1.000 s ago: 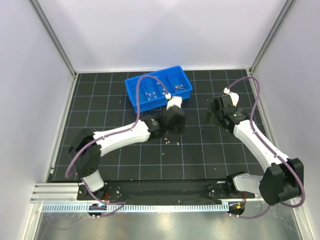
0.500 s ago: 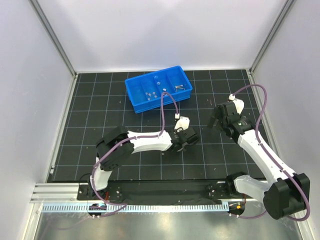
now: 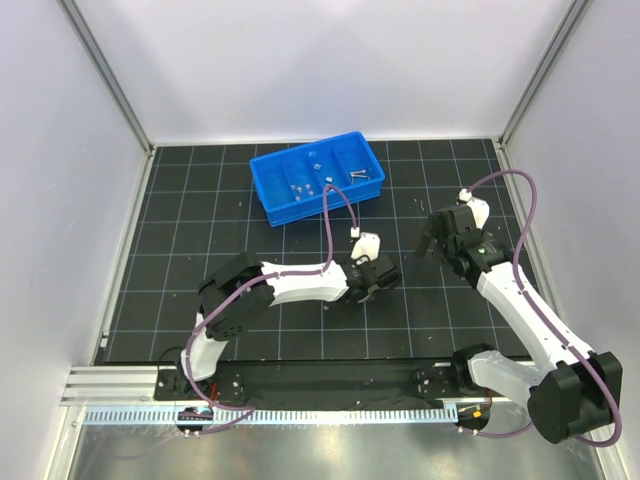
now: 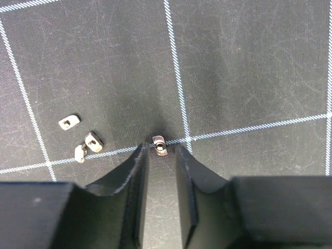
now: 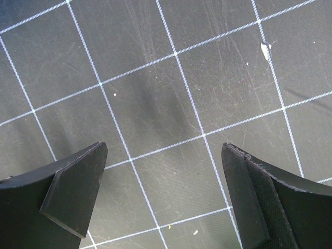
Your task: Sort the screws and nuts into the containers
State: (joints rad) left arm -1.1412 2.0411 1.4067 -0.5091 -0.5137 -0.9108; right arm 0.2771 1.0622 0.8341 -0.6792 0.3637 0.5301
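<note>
Flanking knurled silver nut [image 4: 159,146] — left claw [image 4: 158,154] narrowly parted | right claw [image 5: 163,150] wide, empty

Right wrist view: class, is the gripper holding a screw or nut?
No: the right gripper is wide open, and only the bare grid mat shows in the gap.

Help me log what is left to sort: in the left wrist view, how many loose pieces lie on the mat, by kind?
Nuts: 4
Screws: 0
Total: 4
</note>
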